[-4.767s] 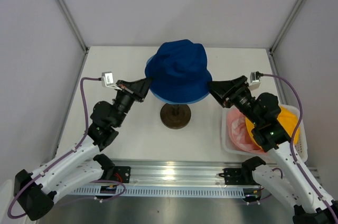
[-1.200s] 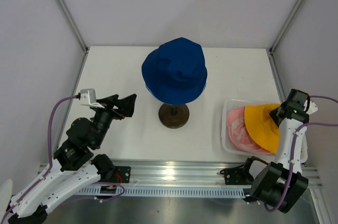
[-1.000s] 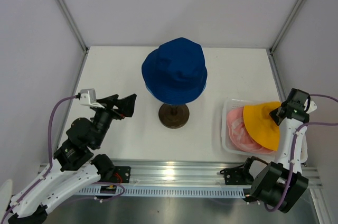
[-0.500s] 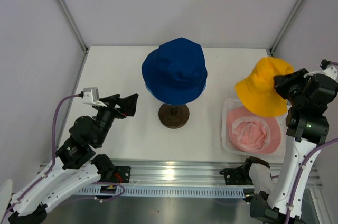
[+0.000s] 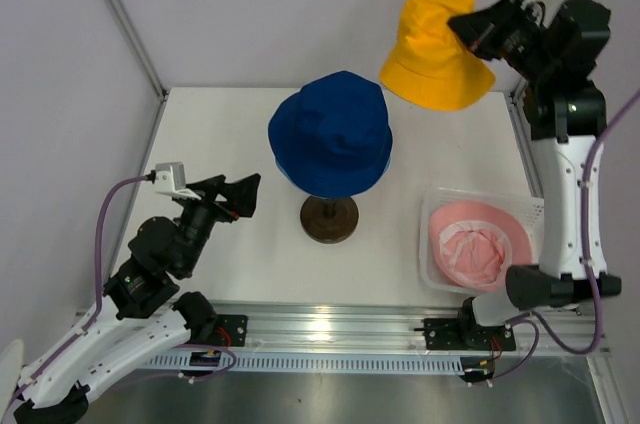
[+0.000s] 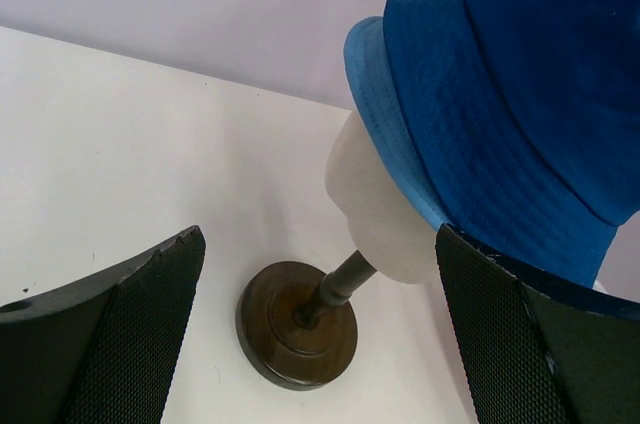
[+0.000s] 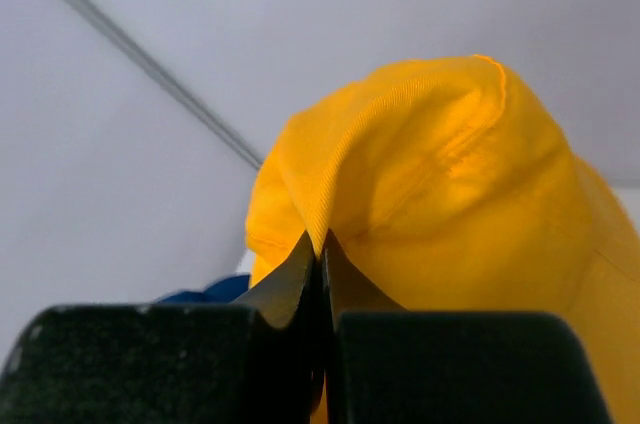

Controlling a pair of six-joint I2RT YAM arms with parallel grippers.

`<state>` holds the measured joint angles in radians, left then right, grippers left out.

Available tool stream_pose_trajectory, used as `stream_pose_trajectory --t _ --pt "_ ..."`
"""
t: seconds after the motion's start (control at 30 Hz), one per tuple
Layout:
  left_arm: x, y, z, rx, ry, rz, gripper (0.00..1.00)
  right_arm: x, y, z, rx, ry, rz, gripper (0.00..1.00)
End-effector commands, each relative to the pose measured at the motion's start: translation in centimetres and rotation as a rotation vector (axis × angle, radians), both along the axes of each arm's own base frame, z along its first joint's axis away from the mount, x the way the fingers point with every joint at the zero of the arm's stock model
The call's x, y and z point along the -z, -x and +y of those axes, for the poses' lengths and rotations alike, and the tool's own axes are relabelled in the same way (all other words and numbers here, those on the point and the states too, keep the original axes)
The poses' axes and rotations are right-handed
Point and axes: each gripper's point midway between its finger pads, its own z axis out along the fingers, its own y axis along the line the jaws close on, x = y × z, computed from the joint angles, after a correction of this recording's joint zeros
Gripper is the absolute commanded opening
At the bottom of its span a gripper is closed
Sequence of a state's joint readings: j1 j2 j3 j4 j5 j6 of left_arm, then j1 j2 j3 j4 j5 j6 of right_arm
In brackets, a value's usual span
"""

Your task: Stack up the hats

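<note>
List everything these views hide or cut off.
- Light blue hat: left wrist view shows only a brim strip; navy hat covers the rest.
- Mannequin head: top covered by those hats, same view.
- Basket floor: top view, hidden by pink hat.
- Yellow hat: right wrist view, right pincer blocks its lower part.

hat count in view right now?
4. Navy hat on the mannequin head, light blue hat under it, yellow hat pinched in the right tool, pink hat in the basket. More could hide beneath the pink one.
</note>
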<state>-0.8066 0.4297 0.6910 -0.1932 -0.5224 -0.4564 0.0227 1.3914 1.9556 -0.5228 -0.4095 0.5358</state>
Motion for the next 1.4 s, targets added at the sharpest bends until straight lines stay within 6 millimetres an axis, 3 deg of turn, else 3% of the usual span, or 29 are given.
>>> stream_pose_trajectory --t 0.0,0.03,0.1,0.17,0.2,0.23,0.3,0.43,0.57,0.63,0.67,0.73,0.8,0.87,1.0,1.37 --pt "-2.0 0.0 0.3 -0.013 -0.003 -0.031 1.0 -5.8 0.9 5.7 -0.199 0.044 -0.182 0.0" --pt "-2.0 -0.1 0.2 -0.01 -0.004 -0.029 1.0 -9.8 2.8 6.0 -0.21 0.054 -0.298 0.0" --pt "-2.0 -0.1 0.0 -0.003 0.003 -0.023 0.99 -12.7 3.4 6.9 -0.237 0.015 -0.376 0.0" --pt "-2.1 0.0 -0.1 0.004 0.016 -0.02 0.99 -13.9 3.5 7.1 -0.251 -0.025 -0.414 0.0" --pt "-2.0 0.0 -0.2 0.007 0.019 -0.018 0.99 -15.5 4.6 7.1 -0.266 -0.047 -0.485 0.0" --pt "-2.0 0.0 -0.2 0.009 0.02 -0.019 0.99 -15.7 5.3 7.6 -0.306 -0.06 -0.493 0.0" --pt "-2.0 0.0 -0.1 0.001 0.022 -0.016 0.99 -15.0 5.3 8.7 -0.368 -0.09 -0.468 0.0" --pt "-1.5 -0.2 0.7 -0.043 0.013 0.0 1.0 -12.0 6.0 13.0 -0.512 -0.068 -0.369 0.0" --pt "-1.6 0.0 1.7 -0.077 0.015 -0.003 1.0 -9.9 7.5 15.3 -0.577 -0.031 -0.312 0.0" --pt "-1.8 0.2 2.1 -0.086 0.025 -0.014 0.99 -8.1 7.3 16.1 -0.578 0.004 -0.277 0.0" --pt "-2.0 0.3 2.3 -0.09 0.026 -0.022 0.99 -8.1 8.5 16.4 -0.596 0.009 -0.283 0.0" --pt "-2.4 0.6 2.9 -0.099 0.036 -0.034 1.0 -6.1 8.5 16.9 -0.6 0.033 -0.244 0.0" --pt "-2.7 0.8 3.3 -0.111 0.038 -0.046 0.99 -5.6 9.4 16.9 -0.602 0.038 -0.24 0.0" --pt "-3.2 0.9 3.6 -0.115 0.045 -0.06 1.0 -3.6 8.7 16.7 -0.568 0.053 -0.187 0.0" --pt "-4.2 1.0 3.8 -0.118 0.053 -0.086 1.0 -3.0 9.6 16.1 -0.56 0.06 -0.167 0.0" --pt "-8.1 0.0 1.7 -0.073 0.107 -0.166 0.99 1.7 11.9 15.8 -0.603 0.09 -0.071 0.0"
